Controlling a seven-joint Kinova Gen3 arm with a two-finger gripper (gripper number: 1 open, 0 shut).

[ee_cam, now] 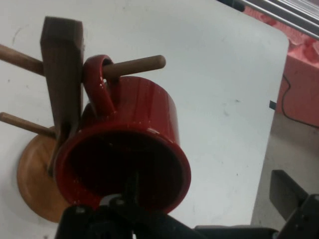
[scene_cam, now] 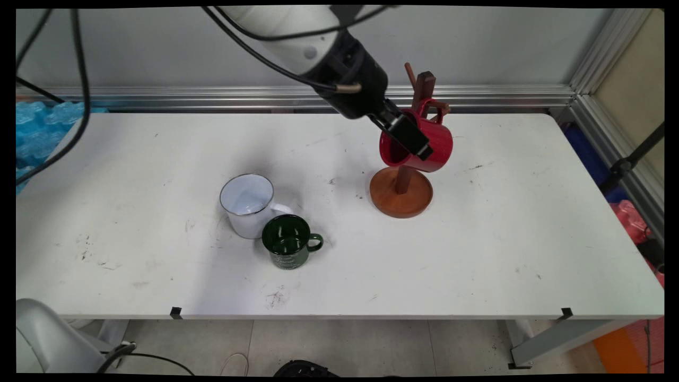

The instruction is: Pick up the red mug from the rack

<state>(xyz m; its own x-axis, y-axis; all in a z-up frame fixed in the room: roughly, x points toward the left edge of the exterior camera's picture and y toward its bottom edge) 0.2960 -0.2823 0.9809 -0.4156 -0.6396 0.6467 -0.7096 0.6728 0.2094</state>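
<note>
Hanging by its handle (ee_cam: 97, 82) on 1 peg (ee_cam: 137, 64) of the wooden mug tree (scene_cam: 401, 199), the red mug (scene_cam: 439, 144) sits right at the gripper (scene_cam: 416, 146) in the main view. In the hand view the fingers (ee_cam: 286, 191) stand apart: 1 is low at the mug's mouth, the other is clear of its wall. The peg alone seems to carry it.

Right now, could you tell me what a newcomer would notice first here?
The red mug hangs by its handle on a peg of the wooden mug tree just right of the table's centre, with the gripper at its rim. Nearer, left of centre, a white enamel mug and a green mug stand together.
</note>
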